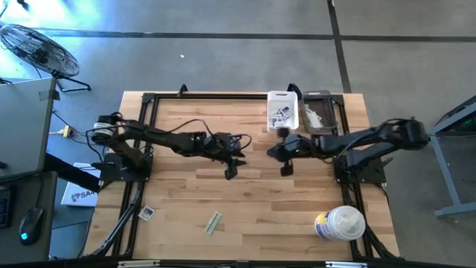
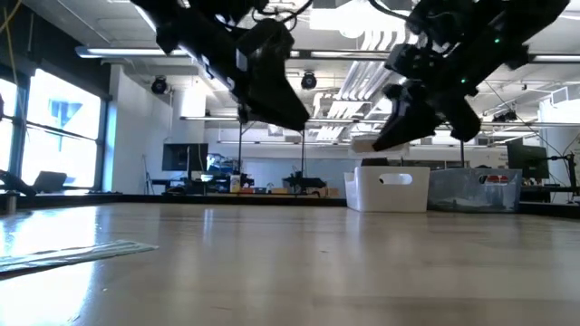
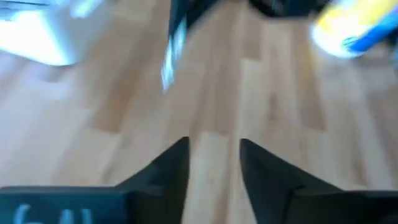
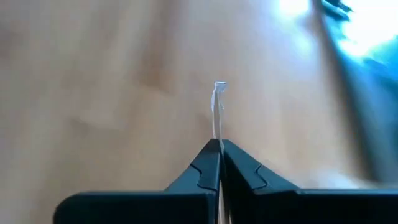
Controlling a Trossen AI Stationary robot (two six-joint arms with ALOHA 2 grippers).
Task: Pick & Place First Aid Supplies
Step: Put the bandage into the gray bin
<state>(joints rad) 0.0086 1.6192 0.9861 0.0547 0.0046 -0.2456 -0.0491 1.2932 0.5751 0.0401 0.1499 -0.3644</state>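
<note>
Right pincer [image 4: 219,149] closed on packet [image 4: 217,112]

Lighting is bright and even in the high view, with pale glare on the grey floor [image 1: 223,52] and only soft, short shadows under the arms on the desk [image 1: 253,201]. In the low view, rows of ceiling lights [image 2: 362,86] and the windows [image 2: 54,122] backlight both arms into near silhouettes, and the near desk surface, with a strip packet [image 2: 72,255] on it, is out of focus. Both wrist views are smeared with blur: the left wrist view reduces the canister [image 3: 357,28] to a yellow-blue streak, while the right wrist view is washed out at one corner, with only the dark fingers [image 4: 202,171] and the thin white packet [image 4: 217,109] between them reasonably sharp.
</note>
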